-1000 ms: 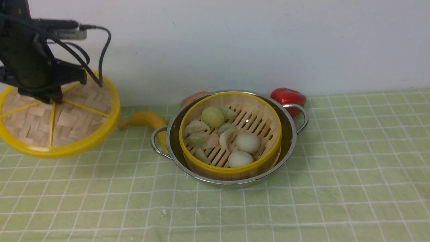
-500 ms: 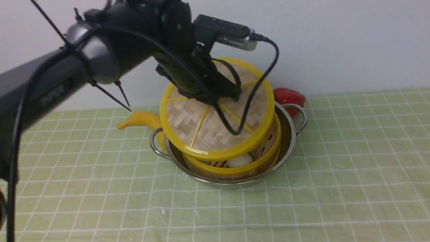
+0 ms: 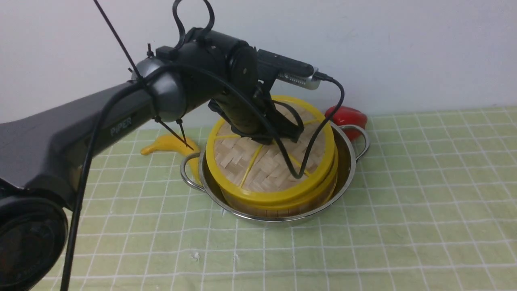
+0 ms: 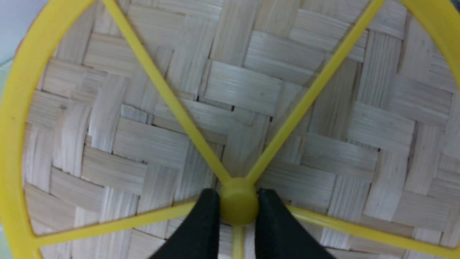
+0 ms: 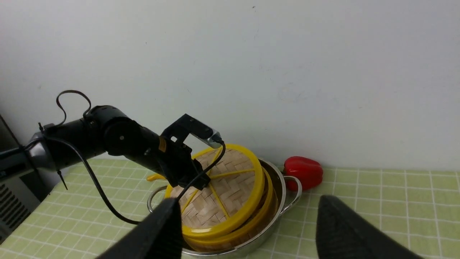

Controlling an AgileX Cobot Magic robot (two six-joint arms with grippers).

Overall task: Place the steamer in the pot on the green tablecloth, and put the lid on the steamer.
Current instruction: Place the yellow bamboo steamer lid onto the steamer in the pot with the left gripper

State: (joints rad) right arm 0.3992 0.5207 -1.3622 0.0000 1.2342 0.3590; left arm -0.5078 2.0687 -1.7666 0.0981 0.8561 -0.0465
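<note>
Lid covers the steamer at mid-frame in the front view, inside the pot on the green tablecloth. The left arm reaches in from the lower left. A banana lies just left of the pot, and a red pepper sits behind its right handle. Directly above the lid, the left pincer is clamped on its yellow centre knob. At the right, the right pincer hangs spread wide, well apart from the pot.

Banana and red pepper crowd the pot toward the back edge; left arm bars the left edge; front and right edges are open.
</note>
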